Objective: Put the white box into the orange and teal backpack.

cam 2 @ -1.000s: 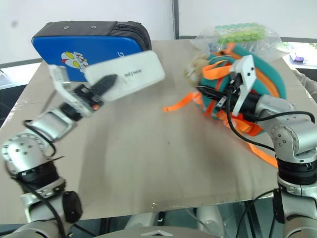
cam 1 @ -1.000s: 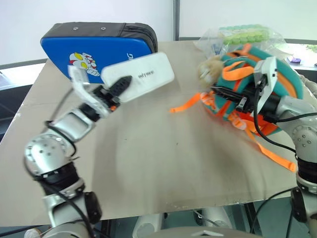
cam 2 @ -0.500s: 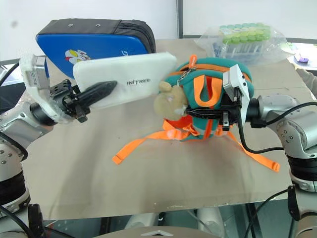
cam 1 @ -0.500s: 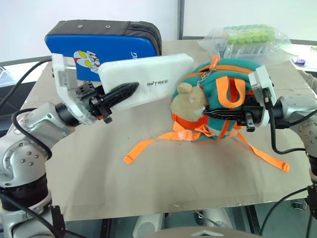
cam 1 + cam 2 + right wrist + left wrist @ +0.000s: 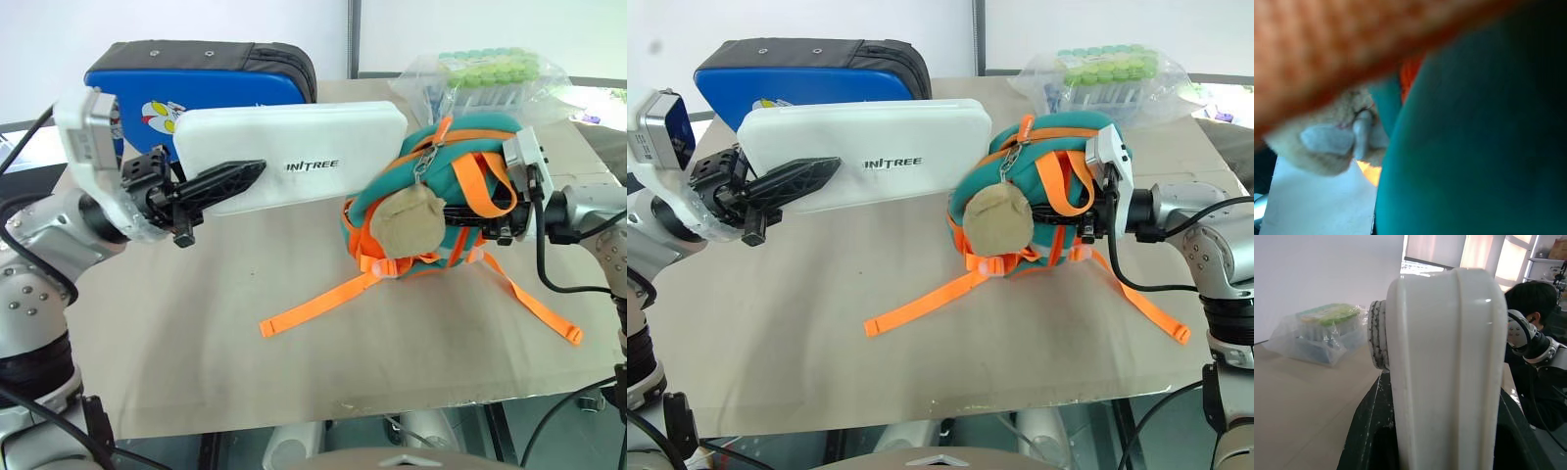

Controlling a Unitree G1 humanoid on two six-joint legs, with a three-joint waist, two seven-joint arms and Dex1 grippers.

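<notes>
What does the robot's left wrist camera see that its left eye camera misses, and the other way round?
Left wrist view's own: a person with dark hair in the background, and the white box seen edge-on.

Left eye view's own: the box's flat face with its lettering, the blue padded case, and the orange and teal backpack with its bear charm, gripped by the right gripper.

Shared: the white box clamped in the left gripper, the bag of green-capped tubes and the table.
</notes>
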